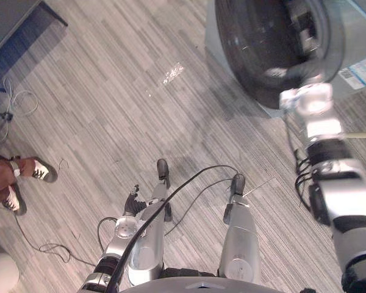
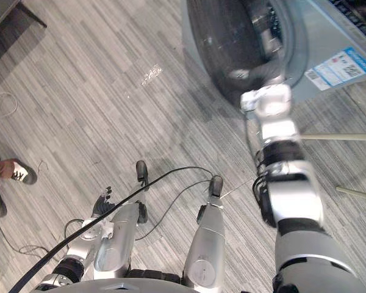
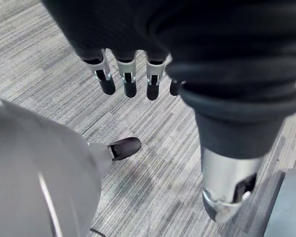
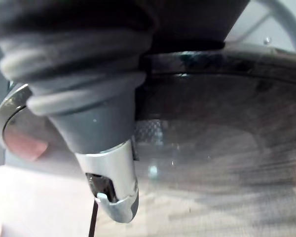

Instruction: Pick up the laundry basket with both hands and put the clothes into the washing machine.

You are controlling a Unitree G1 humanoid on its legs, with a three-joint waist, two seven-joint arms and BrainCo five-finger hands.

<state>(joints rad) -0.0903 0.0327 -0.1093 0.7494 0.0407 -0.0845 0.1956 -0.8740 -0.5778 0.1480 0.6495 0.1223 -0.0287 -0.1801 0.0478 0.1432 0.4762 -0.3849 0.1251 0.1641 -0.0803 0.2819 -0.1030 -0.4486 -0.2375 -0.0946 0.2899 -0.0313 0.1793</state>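
**Mia:** Is there any writing to read?

**Ben:** There is a blue and white sticker (image 2: 337,68) on the washing machine (image 1: 354,30), beside its round door (image 1: 262,49). The letters are too small to read.

**Mia:** Where is the washing machine?

**Ben:** It stands on the floor (image 1: 122,91), at the far right. Its door is dark glass. I cannot tell if the door is open.

**Mia:** What about the right hand?

**Ben:** The right hand (image 4: 111,182) is up at the lower edge of the door, very close to the glass. I cannot tell if it is open or closed, or if it has hold of anything.

**Mia:** And the left hand?

**Ben:** The left hand (image 3: 138,34) hangs low over the floor. Its fingers (image 3: 129,81) are straight and point down. It holds nothing.

**Mia:** How much room is there?

**Ben:** A wide stretch of grey striped floor lies between the machine and a person's shoes (image 1: 41,171) at the left edge. A dark piece of furniture (image 1: 18,24) is in the far left corner, well apart from the machine. Two pale sticks (image 2: 341,137) come in from the right edge, near the right arm.
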